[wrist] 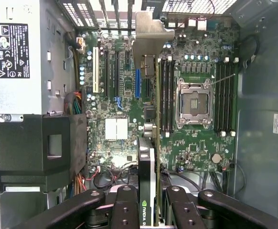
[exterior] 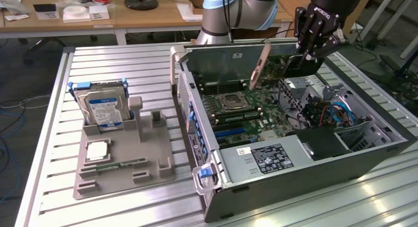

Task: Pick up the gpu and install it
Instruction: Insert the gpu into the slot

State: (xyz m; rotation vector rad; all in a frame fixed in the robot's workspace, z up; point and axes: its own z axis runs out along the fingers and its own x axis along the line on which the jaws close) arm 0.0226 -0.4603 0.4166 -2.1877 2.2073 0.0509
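The graphics card [wrist: 147,167] meets the wrist camera edge-on, so neither flat side shows. Its held end is buried between the fingers [wrist: 124,210] of the gripper [wrist: 151,212], and they run out of the frame. The motherboard [wrist: 196,143] slots straight under the card are covered by it. In the exterior view the arm [exterior: 228,11] is cut off at the top edge. The label print on the hard drive [exterior: 104,107], on the exterior view's left, is too small to read.

a robotics lab: slotted metal bench [exterior: 117,65], open computer case [exterior: 339,163], cluttered desks [exterior: 150,19].
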